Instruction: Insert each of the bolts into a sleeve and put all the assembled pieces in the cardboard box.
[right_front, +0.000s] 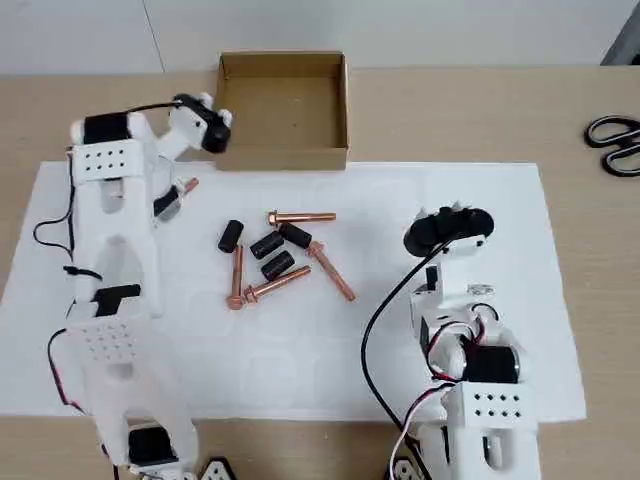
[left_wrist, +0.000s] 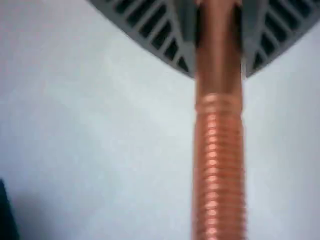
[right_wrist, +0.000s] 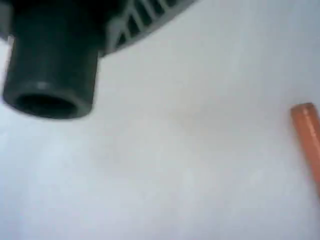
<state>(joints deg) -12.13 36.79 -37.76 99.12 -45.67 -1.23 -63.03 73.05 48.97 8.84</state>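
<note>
My left gripper is shut on a copper bolt, whose threaded shank sticks out past the grey jaws over the white sheet. In the high view this bolt juts from the left gripper at the sheet's left, below the cardboard box. My right gripper is shut on a black sleeve, its open bore facing out just above the sheet. The right gripper hangs right of the loose pile. Several copper bolts and several black sleeves lie mid-sheet.
The end of a loose bolt lies on the sheet near the held sleeve. Black scissors rest on the wooden table at the far right. The white sheet covers most of the table between the two arms.
</note>
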